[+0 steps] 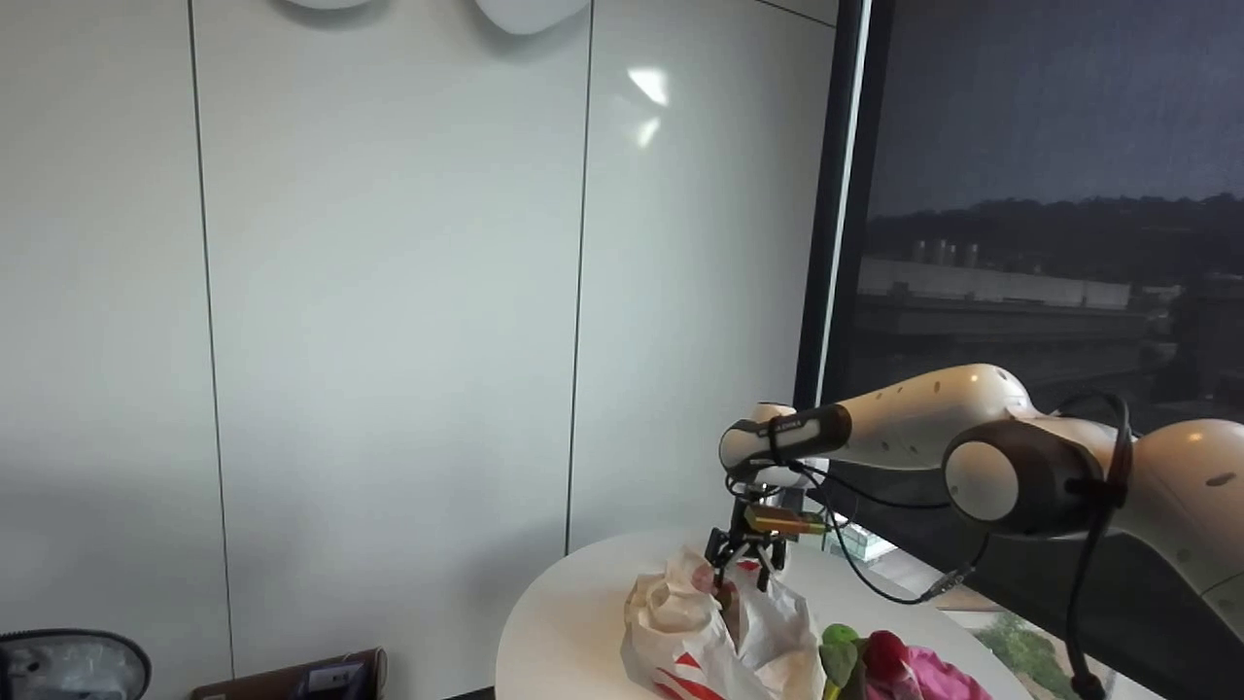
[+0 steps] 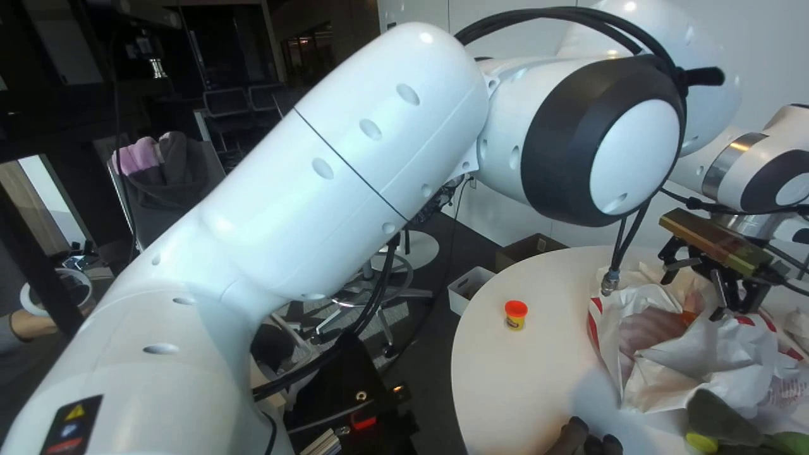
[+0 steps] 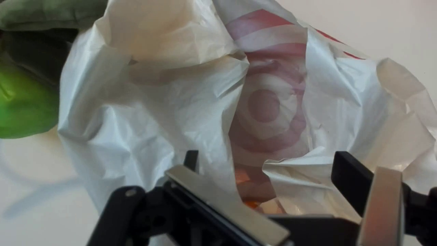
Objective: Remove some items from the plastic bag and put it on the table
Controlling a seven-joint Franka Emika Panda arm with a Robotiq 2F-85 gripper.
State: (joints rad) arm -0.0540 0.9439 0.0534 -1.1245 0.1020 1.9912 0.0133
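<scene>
A crumpled white plastic bag (image 1: pixel 680 632) with red markings stands open on the round white table (image 1: pixel 559 612). The bag also shows in an exterior view (image 2: pixel 708 370) and fills most of the wrist view (image 3: pixel 143 112). Something orange (image 3: pixel 252 204) shows deep in the bag's opening; it also shows in an exterior view (image 2: pixel 689 317). Its shape is mostly hidden by the bag's folds. My gripper (image 1: pixel 742 579) is open and points down over the bag's opening. In the wrist view the two fingers (image 3: pixel 268 164) are wide apart with nothing between them but the bag below.
A small yellow can with a red lid (image 2: pixel 516 315) stands on the table. Green plush items (image 3: pixel 27 99) and a pink soft item (image 1: pixel 933 673) lie beside the bag. A dark object (image 2: pixel 578 439) sits at the table's near edge. A window (image 1: pixel 1050 292) is behind the arm.
</scene>
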